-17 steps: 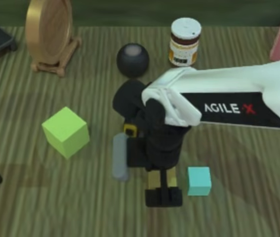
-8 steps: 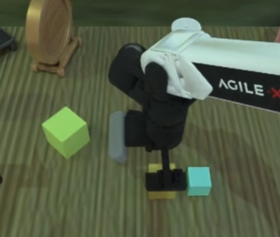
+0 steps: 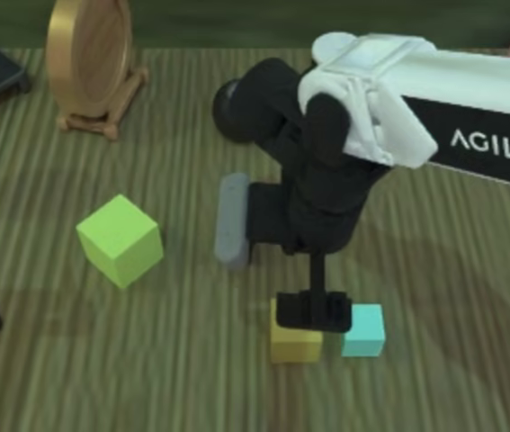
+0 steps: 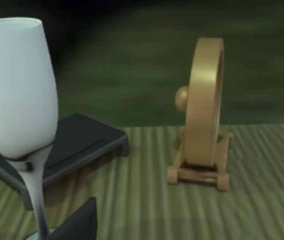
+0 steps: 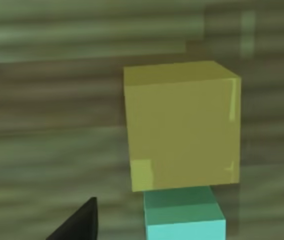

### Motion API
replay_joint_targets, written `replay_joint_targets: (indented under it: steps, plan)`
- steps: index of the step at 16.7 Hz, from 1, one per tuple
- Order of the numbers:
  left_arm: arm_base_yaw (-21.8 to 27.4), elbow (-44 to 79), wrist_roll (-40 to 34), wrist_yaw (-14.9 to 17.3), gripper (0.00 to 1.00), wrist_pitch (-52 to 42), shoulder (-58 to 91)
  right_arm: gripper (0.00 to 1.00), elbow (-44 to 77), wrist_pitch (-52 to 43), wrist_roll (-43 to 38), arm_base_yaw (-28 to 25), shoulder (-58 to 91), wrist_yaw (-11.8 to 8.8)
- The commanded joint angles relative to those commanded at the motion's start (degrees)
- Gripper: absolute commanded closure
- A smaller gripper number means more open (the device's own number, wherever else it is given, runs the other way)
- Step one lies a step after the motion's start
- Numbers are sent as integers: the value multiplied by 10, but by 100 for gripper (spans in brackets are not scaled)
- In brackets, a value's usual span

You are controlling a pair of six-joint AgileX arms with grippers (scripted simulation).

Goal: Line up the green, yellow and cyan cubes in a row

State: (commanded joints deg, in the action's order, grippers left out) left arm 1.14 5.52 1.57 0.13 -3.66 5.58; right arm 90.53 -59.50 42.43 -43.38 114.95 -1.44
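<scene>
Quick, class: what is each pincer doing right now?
Left pincer: partly in the top view, at its left edge, state not shown.
Right pincer: open, above the yellow cube, which sits on the table beside the cyan cube; holding nothing.

Green cube point(image 3: 120, 239): largest, lime, matte. Sits flat on tabletop point(image 3: 147, 378), left side, turned corner-on, well apart from other two.
Yellow cube point(image 3: 294, 343): mid-sized, mustard. Flat on tabletop, near front centre, top partly hidden under right claw point(image 3: 314, 310). Fills part of right wrist view point(image 5: 182, 125), upright.
Cyan cube point(image 3: 363, 329): smallest, light cyan. Just beside yellow on its right, roughly in line; touching or not, cannot tell.
</scene>
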Motion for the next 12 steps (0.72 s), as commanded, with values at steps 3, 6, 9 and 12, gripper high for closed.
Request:
replay_joint_targets:
  steps: [3, 6, 9, 12]
  plan:
    - [16, 91, 25, 0, 0, -59, 100, 0, -73, 64, -33, 43, -103, -9]
    - [37, 209, 58, -1, 0, -139, 253, 0, -179, 146, -81, 101, -255, -19]
    - [60, 340, 96, -1, 0, -232, 444, 0, -317, 236, -143, 171, -437, -25]
    - [85, 471, 134, -1, 0, -327, 636, 0, -470, 325, -213, 243, -625, -25]
